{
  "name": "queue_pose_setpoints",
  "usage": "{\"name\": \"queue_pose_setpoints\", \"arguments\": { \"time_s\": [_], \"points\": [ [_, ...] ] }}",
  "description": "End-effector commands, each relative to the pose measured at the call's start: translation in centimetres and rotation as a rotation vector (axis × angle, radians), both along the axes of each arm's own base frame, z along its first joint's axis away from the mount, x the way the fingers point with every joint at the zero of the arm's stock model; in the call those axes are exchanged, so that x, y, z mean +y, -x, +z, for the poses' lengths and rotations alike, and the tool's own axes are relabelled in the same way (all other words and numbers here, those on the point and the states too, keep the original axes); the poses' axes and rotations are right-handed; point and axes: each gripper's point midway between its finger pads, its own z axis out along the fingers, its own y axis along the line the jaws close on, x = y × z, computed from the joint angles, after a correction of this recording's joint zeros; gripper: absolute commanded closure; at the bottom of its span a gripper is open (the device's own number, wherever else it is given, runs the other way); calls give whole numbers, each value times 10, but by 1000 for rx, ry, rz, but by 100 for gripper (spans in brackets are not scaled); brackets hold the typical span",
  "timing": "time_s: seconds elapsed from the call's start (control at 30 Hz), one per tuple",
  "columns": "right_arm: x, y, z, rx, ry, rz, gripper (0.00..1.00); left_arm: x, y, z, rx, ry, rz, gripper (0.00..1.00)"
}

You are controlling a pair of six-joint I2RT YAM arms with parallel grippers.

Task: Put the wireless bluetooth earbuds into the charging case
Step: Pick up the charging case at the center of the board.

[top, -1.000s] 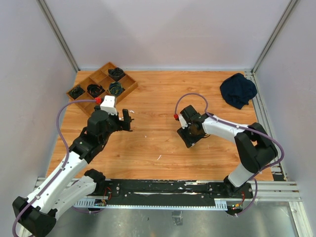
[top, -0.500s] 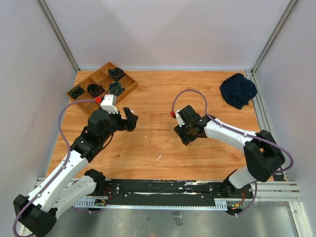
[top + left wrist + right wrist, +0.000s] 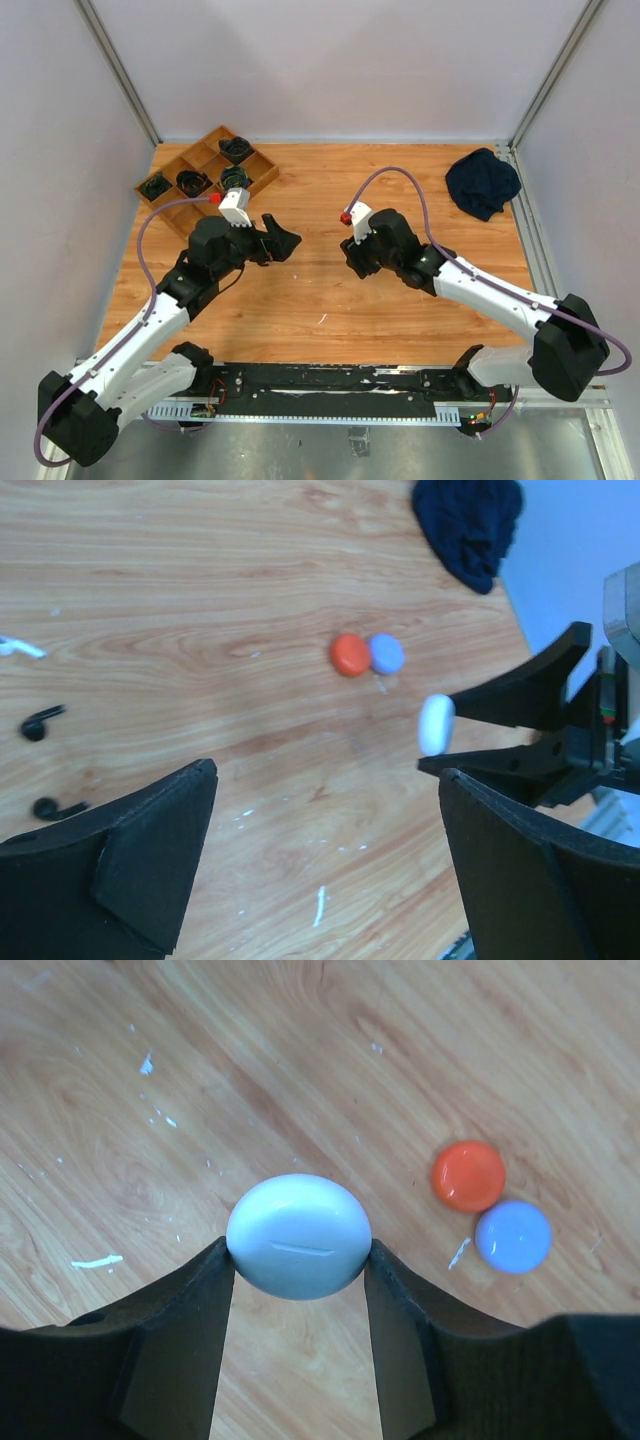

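Right gripper (image 3: 298, 1252) swung inward, clamping white case (image 3: 298, 1228) aloft; left gripper (image 3: 325, 780) neared, jaws wide, empty; earbuds (image 3: 40, 722) lay uninserted.

Three round cases (image 3: 298, 1235), two dark earbuds (image 3: 40, 722), possibly one white earbud (image 3: 20, 647), one cloth (image 3: 468, 525).

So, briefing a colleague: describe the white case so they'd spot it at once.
Over the middle of the table, find the right gripper. The white case is pinched between its fingers; the orange case and lavender case lie loose on the wood.
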Motion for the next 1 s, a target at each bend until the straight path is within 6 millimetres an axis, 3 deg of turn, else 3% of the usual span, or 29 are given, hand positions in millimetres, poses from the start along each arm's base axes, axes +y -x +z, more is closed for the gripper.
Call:
{"name": "queue_pose_setpoints", "arguments": {
  "time_s": [0.0, 0.17, 0.47, 0.97],
  "points": [
    [26, -4, 34, -137, -129, 81, 57, -31, 7, 25, -39, 162, -150, 4],
    [40, 0, 53, -197, -210, 143, 57, -48, 8, 17, -2, 210, -219, 8],
    [56, 9, 73, -250, -306, 224, 57, -67, 8, 20, -57, 241, -293, 13],
    [70, 21, 77, -253, -351, 292, 57, -99, 7, 18, -62, 254, -359, 26]
  ]
}}
